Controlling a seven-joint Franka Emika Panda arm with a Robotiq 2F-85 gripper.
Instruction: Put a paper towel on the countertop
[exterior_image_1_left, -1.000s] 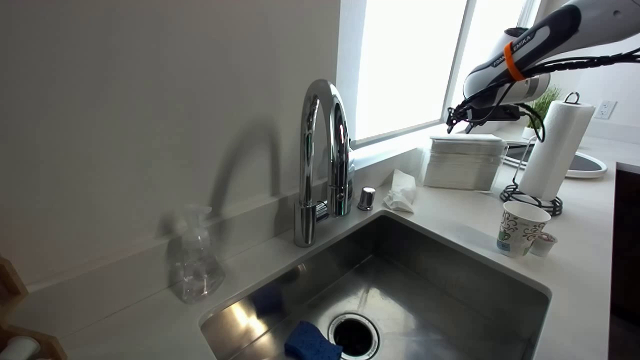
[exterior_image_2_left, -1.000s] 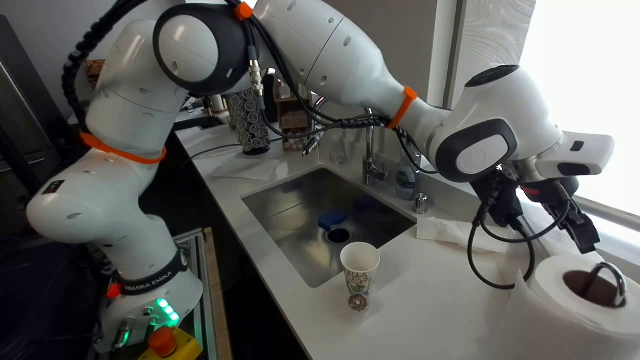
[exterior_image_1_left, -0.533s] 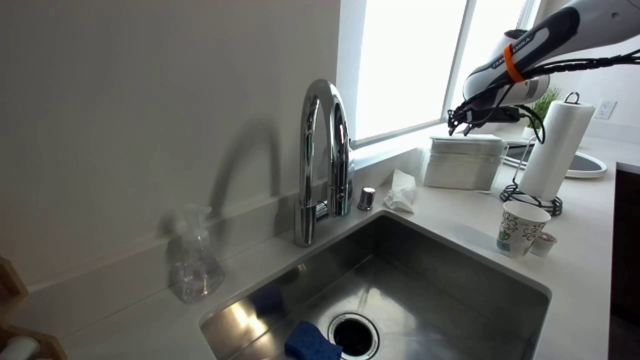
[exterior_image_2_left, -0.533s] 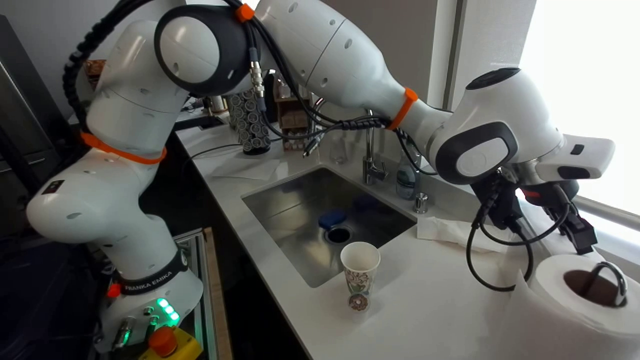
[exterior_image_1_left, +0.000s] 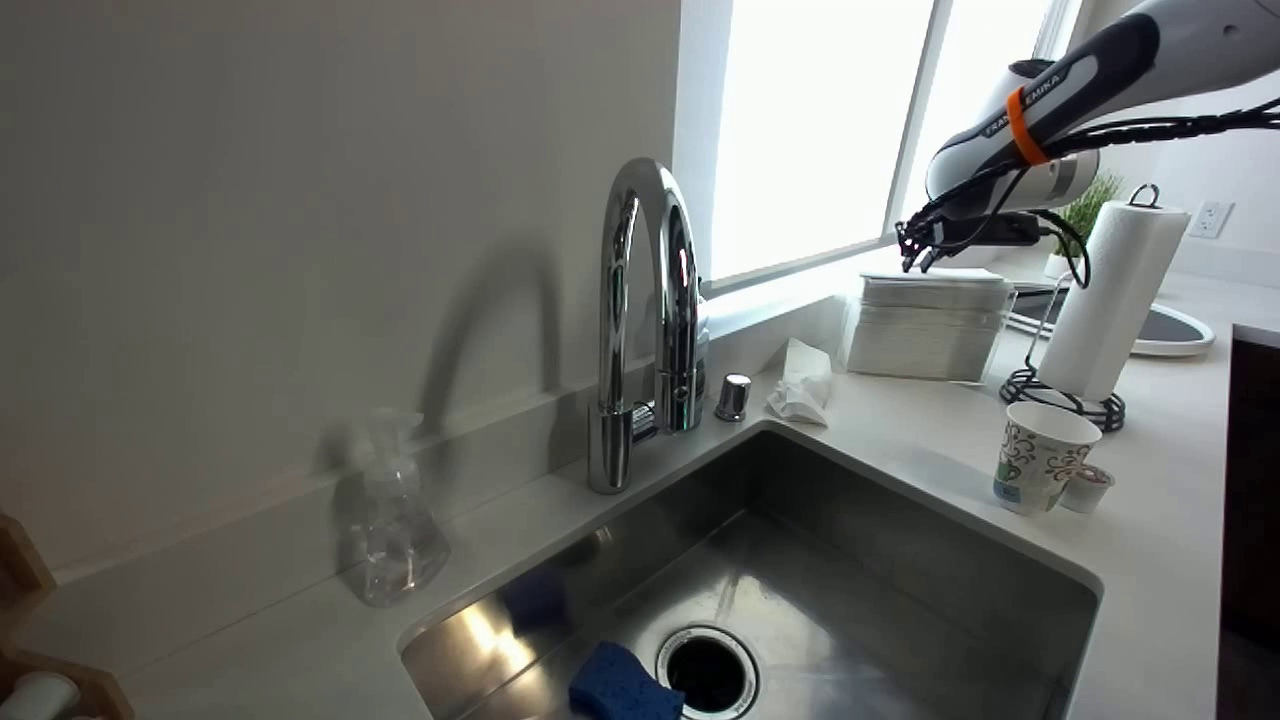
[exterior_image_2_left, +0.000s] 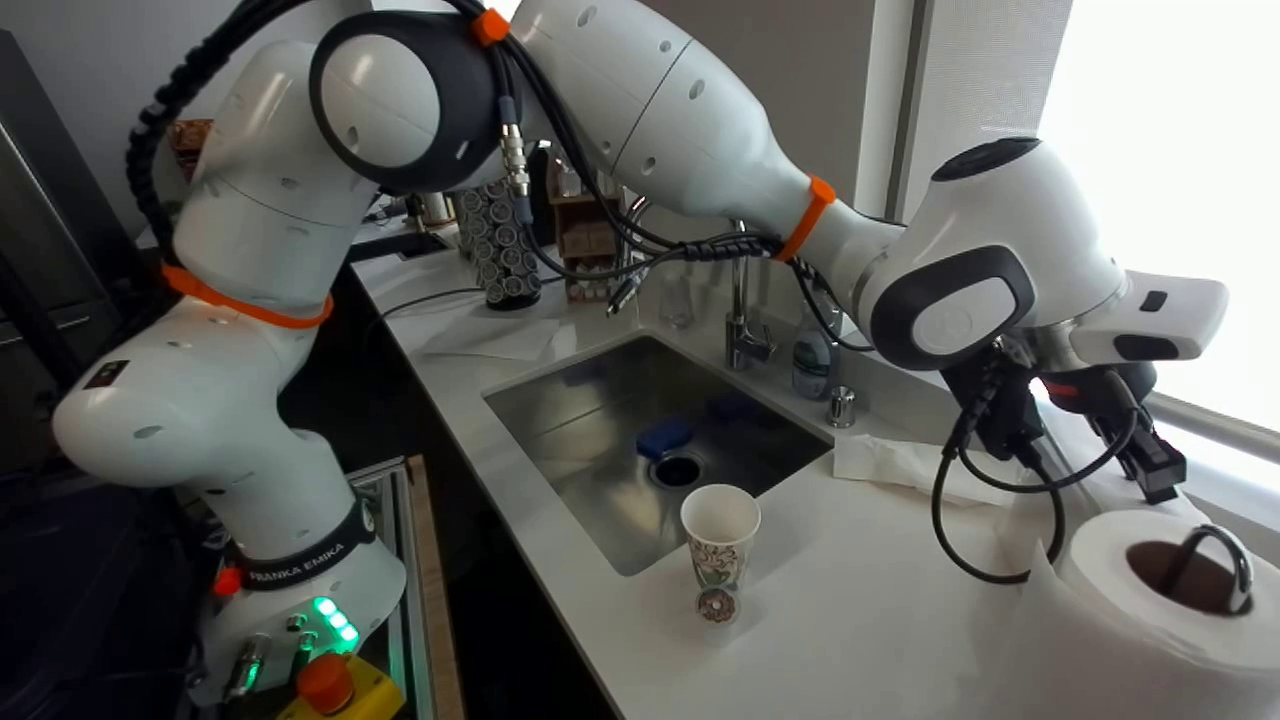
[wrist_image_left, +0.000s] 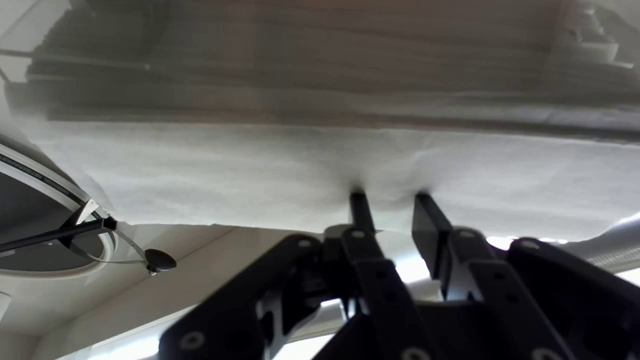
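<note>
Pinching the paper towel (wrist_image_left: 280, 175) atop the white stack (exterior_image_1_left: 930, 328) is best done with the slightly parted jaws drawn together gently, so one sheet alone is freed for the desk (exterior_image_1_left: 900, 420) beside the stack, though in the wrist view's blur it cannot be told whether paper is caught.

Arm (exterior_image_2_left: 655, 100) outstretched, wrist (exterior_image_2_left: 1045, 230) bent; fingers (wrist_image_left: 431, 227) angled down, parted by narrow gap.
</note>
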